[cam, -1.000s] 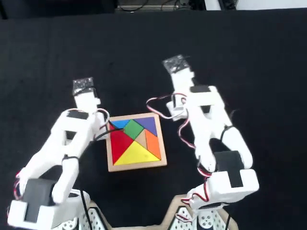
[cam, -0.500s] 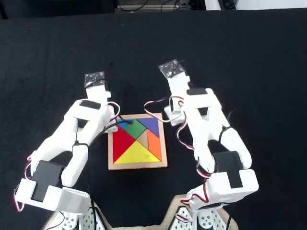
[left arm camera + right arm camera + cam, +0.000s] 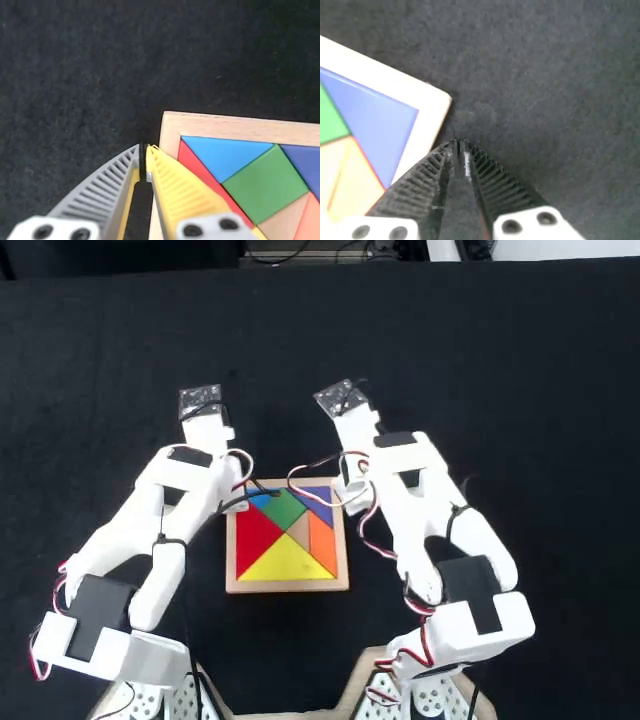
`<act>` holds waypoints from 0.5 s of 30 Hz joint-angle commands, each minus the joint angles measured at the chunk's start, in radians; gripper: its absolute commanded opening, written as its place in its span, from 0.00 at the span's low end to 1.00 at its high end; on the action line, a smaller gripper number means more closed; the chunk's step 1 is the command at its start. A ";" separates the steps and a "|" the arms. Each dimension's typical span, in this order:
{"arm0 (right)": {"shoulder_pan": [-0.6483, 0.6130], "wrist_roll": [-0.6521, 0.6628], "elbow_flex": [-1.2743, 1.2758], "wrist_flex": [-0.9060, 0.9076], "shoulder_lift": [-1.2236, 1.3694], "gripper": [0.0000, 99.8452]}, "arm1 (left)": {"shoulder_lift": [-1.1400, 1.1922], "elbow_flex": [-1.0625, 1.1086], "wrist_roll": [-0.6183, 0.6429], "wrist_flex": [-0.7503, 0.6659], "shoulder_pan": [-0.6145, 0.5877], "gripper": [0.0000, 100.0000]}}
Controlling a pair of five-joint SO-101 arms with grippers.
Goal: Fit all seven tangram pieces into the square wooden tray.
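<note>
Since a second ago my right gripper (image 3: 458, 144) sits nearer the wooden tray (image 3: 288, 585), which lies on the black table (image 3: 520, 360) between both arms. I count tangram pieces (image 3: 285, 558) filling it, seemingly all seven. My left gripper (image 3: 144, 147) and the right one hang just beside its far corners, jaws pinched together, empty.

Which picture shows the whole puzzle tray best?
The high view: the whole tray shows there, all four sides, full of coloured pieces. The left wrist view catches just one corner, and the right wrist view another corner.
</note>
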 commanded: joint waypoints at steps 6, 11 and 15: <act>0.023 -0.018 -0.008 0.006 -0.056 0.01 | -0.014 -0.050 0.003 -0.023 0.028 0.03; 0.080 -0.020 -0.053 0.012 -0.059 0.01 | -0.040 -0.104 -0.057 -0.003 -0.125 0.03; 0.183 -0.110 -0.242 0.169 -0.170 0.01 | -0.196 -0.364 -0.339 0.207 -0.254 0.03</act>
